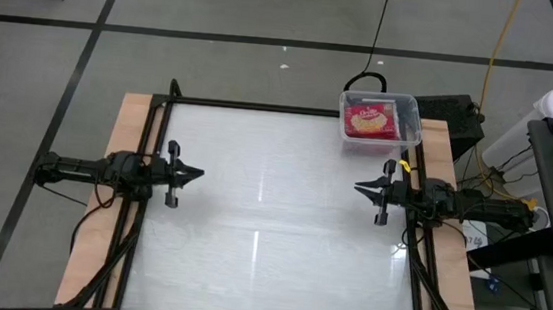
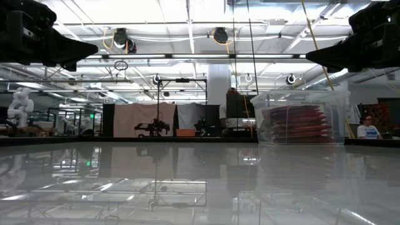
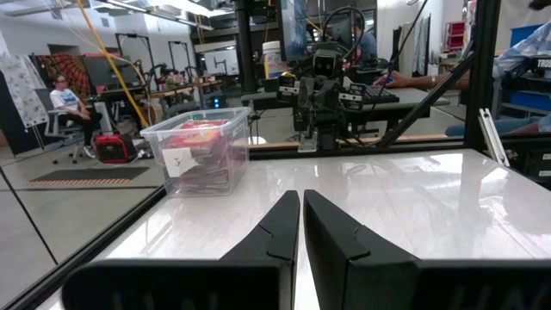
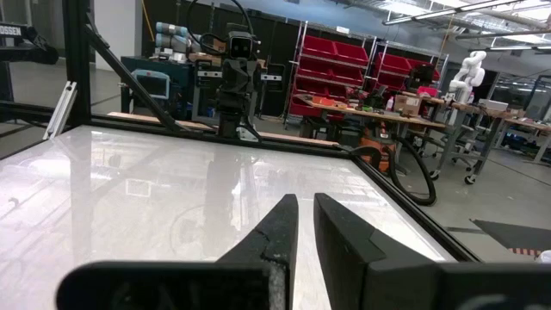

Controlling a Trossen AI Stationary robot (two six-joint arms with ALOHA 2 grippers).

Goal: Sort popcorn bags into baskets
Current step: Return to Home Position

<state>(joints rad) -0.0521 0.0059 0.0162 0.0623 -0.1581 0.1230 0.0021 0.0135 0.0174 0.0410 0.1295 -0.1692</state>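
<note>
The bags (image 1: 370, 121) lie stacked in the bin (image 1: 411, 115) at the table's far right corner, nearest the right gripper (image 1: 359, 188), which, like the left gripper (image 1: 197, 175), is pinched nearly closed on nothing.

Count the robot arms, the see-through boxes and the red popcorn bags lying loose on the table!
Dark robot arms, one at each table side (left tool, right tool): 2
Clear plastic rectangular bin: 1
Red flat popcorn bags loose on the white table: 0, all sit in the bin
Total: 3
</note>
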